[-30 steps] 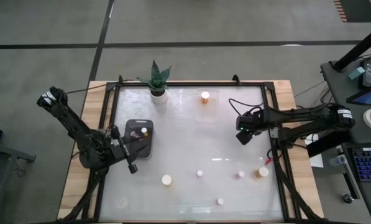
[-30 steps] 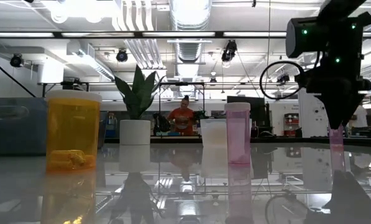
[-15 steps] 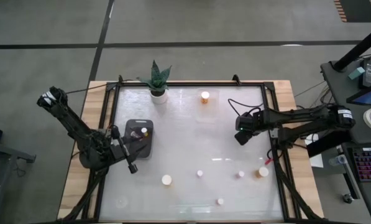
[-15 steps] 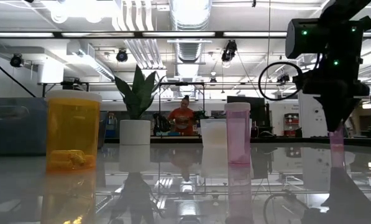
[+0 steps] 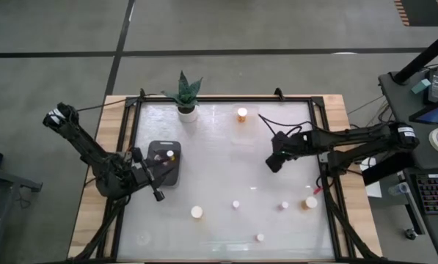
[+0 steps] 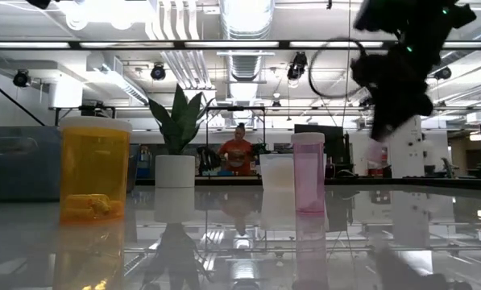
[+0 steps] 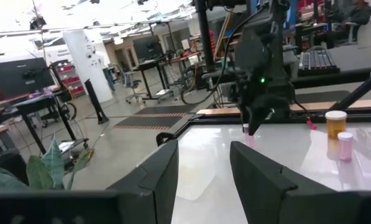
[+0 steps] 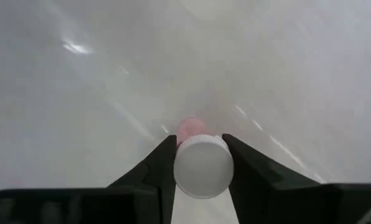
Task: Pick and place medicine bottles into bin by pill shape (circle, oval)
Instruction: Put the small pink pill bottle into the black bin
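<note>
The right gripper (image 8: 197,163) is closed on a small pink bottle (image 8: 202,165), its two fingers (image 8: 161,163) pressing opposite sides just below the white cap. In the low view the bottle (image 6: 376,153) hangs clear of the table (image 5: 226,161) under the raised arm (no contact with the glossy surface is visible). Its long axis runs roughly in line with the gripper's approach, cap toward the wrist camera.

The dark bin (image 5: 164,163) lies far across the table from the right gripper (image 5: 273,164), on the left arm's side, already holding at least one bottle. The left gripper (image 5: 157,195) waits just beside that bin, fingers partly apart and holding nothing. A clear tray can be faintly made out near the far edge of the table.

The carrying arm is therefore the farther of the two from the dark bin; reaching it likely calls for a long traverse leftward over open table.
</note>
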`<move>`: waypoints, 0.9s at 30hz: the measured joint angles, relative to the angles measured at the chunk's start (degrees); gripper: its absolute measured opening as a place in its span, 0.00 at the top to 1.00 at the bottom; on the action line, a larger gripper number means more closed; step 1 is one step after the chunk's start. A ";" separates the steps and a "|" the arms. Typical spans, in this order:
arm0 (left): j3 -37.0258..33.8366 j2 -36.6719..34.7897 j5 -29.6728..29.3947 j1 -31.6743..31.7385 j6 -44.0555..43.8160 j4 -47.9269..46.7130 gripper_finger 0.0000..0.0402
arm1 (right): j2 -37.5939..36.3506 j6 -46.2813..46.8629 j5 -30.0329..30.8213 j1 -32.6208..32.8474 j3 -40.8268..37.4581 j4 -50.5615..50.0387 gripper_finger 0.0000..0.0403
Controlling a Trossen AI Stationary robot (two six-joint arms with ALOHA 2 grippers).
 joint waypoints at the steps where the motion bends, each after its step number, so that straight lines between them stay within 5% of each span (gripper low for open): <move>1: 0.01 0.00 0.00 0.21 0.02 0.01 0.68 | 0.00 -0.86 0.00 0.44 0.35 2.89 0.74; 17: 0.22 -1.45 -0.14 0.75 6.47 0.25 0.68 | 13.73 -19.08 -0.64 3.86 0.90 55.62 0.74; 27: 0.00 -2.32 -0.39 1.33 12.73 0.27 0.68 | 28.64 -26.47 -1.55 3.57 13.59 59.80 0.74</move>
